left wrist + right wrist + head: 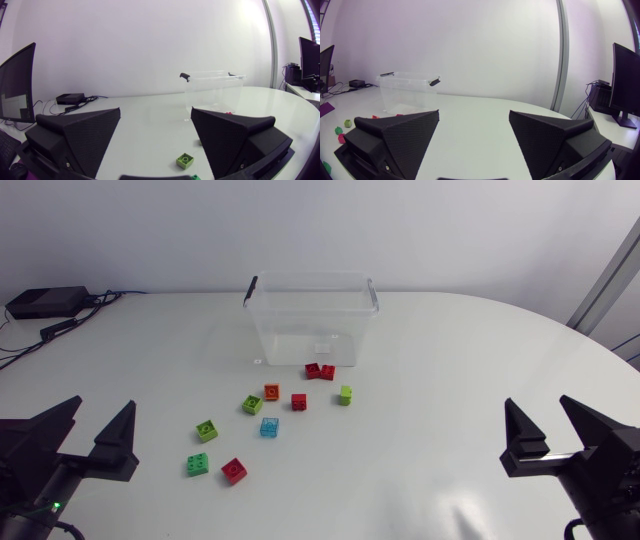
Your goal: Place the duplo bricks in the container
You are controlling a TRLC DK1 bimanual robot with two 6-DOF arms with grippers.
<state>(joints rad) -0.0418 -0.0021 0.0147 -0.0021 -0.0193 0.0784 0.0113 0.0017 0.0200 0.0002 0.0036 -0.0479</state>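
step: unstarted; duplo bricks (269, 427) outside container (310, 320), which seems empty
fingers: left gripper (105, 405), right gripper (536, 402) spread, holding nothing
next: left gripper onto green brick (197, 465)

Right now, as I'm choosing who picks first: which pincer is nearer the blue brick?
Left. The left pincer lies to the left of the blue brick; the right pincer lies clearly farther away, over on the brick's right.

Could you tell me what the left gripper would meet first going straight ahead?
The left gripper would probably meet the wall behind the table first; the bricks and the container are off to the right. The gripper is also well above the bricks.
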